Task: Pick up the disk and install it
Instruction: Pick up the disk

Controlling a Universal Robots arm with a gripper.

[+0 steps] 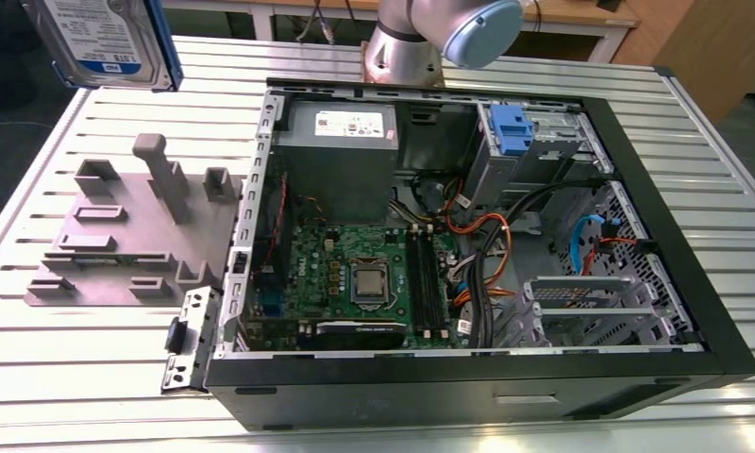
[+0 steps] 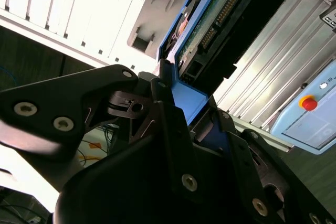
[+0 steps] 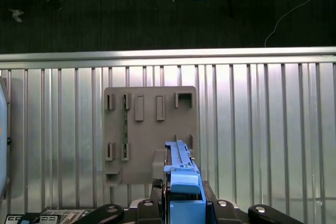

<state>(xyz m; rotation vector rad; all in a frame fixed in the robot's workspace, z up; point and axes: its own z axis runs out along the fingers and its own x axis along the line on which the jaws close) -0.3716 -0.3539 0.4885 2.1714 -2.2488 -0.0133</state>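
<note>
Presently the gripper (image 2: 191,111) is clamping its two black fingers (image 2: 164,109) together on the blue plastic side frame of the disk (image 1: 107,38), a flat silver-metal hard drive with a white-and-blue label. It is holding the drive clear of every surface, well apart from the open black computer case (image 1: 478,377) and beyond that case's far corner on the exterior view's left. The grip is sitting on one end of the frame, probably so that the drive's body and its green circuit-board face (image 2: 220,9) are projecting free of the fingers. In the first wrist view the disk (image 3: 181,171) is showing edge-on over the grey moulded fixture plate (image 3: 149,129), whose slots are standing empty except for one pair holding a thin green circuit board; that plate (image 1: 113,236) is lying flat on the ribbed aluminium table (image 1: 88,377), just beside the case. The case is lying on its side with the panel off, evidently to expose its interior from above; a small blue plastic bracket (image 1: 510,127) is sitting in the bay at its far end. The arm's silver base (image 1: 410,42) is standing behind the case, and the wrist is pointing downward toward the table.
</note>
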